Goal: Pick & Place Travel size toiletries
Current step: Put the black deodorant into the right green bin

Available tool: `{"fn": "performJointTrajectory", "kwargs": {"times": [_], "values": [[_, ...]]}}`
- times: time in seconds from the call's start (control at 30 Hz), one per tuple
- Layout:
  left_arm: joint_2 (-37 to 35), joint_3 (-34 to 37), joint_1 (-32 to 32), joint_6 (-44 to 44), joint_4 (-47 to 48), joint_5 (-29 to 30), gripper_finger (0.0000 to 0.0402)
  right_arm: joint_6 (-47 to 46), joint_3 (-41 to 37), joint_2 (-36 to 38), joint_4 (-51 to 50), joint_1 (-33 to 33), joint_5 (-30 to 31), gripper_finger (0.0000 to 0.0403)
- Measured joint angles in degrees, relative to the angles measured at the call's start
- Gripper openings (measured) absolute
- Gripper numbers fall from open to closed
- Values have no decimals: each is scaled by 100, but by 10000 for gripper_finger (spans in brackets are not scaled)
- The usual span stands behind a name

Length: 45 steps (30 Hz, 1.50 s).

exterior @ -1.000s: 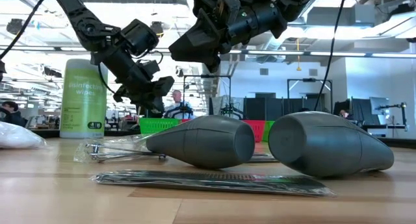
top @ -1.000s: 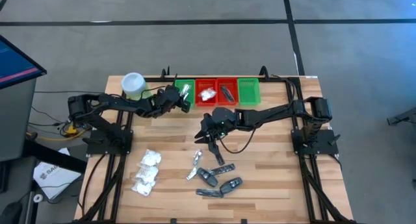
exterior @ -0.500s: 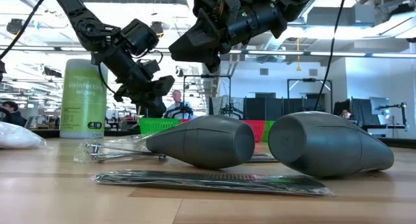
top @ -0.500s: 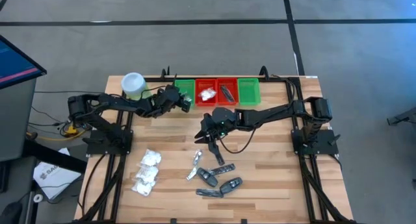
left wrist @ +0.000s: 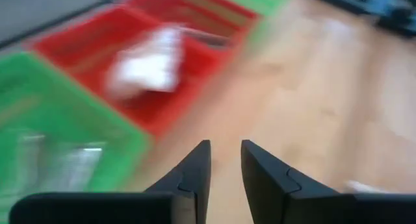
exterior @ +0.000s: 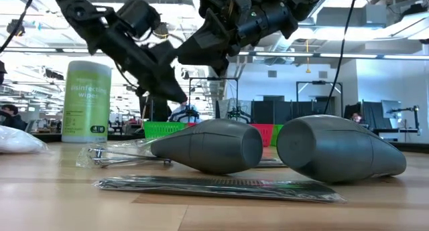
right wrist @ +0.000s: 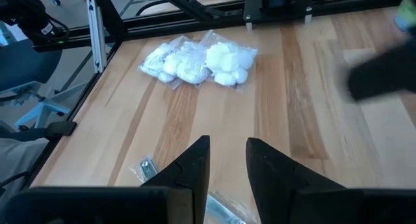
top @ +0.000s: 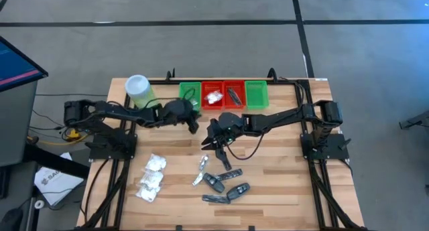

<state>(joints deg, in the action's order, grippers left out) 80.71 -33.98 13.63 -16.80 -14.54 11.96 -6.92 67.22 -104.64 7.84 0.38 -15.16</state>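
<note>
Several toiletries lie on the near half of the table: white puffy packets (top: 153,176), silver sachets (top: 201,169) and dark oblong pieces (top: 226,187), the last looming large in the low view (exterior: 208,145). My left gripper (top: 193,123) hovers over bare wood just near of the left green tray (top: 190,92); in its wrist view the fingers (left wrist: 224,160) stand part open and empty. My right gripper (top: 214,142) hangs above the table's middle, far of the dark pieces, also part open and empty (right wrist: 227,159). White packets (right wrist: 195,58) and a silver sachet (right wrist: 147,167) show beyond it.
A row of trays sits at the far edge: green, red (top: 213,95) with a white packet, red (top: 234,95) with a dark piece, green (top: 256,94). A silver item lies in the left green tray (left wrist: 78,162). The light-green canister (top: 137,88) stands far left. Bare wood lies between the grippers and the trays.
My left gripper has drawn back from over the left green tray toward the near edge and the table's middle. The silver sachet seen at its fingers a second ago is no longer there. The right arm has stayed nearly still.
</note>
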Motion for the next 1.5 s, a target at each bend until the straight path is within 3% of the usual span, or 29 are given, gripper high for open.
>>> {"fn": "performJointTrajectory", "kwargs": {"times": [0.33, 0.6, 0.87, 1.13, 1.27, 1.5], "values": [[-92, 0, -1179, -57, 63, -144, 76, -16, 0, 0, -746, 245, -2, 93], [-90, 0, -1875, -71, 63, -139, 76, -217, 0, 0, -1306, 850, -2, 93], [-88, 0, -2504, -336, 61, -139, 76, -793, 0, 0, -1234, 1613, 0, 93], [-86, 0, -2808, -363, 57, -136, 76, -1304, 41, -491, 198, 2277, 18, 93], [-86, 0, -2872, -364, 53, -135, 76, -1799, 234, -729, 53, 2336, 7, 93], [-86, 0, -2872, -494, 50, -135, 76, -1849, 472, -769, -323, 2369, 26, 100]]}}
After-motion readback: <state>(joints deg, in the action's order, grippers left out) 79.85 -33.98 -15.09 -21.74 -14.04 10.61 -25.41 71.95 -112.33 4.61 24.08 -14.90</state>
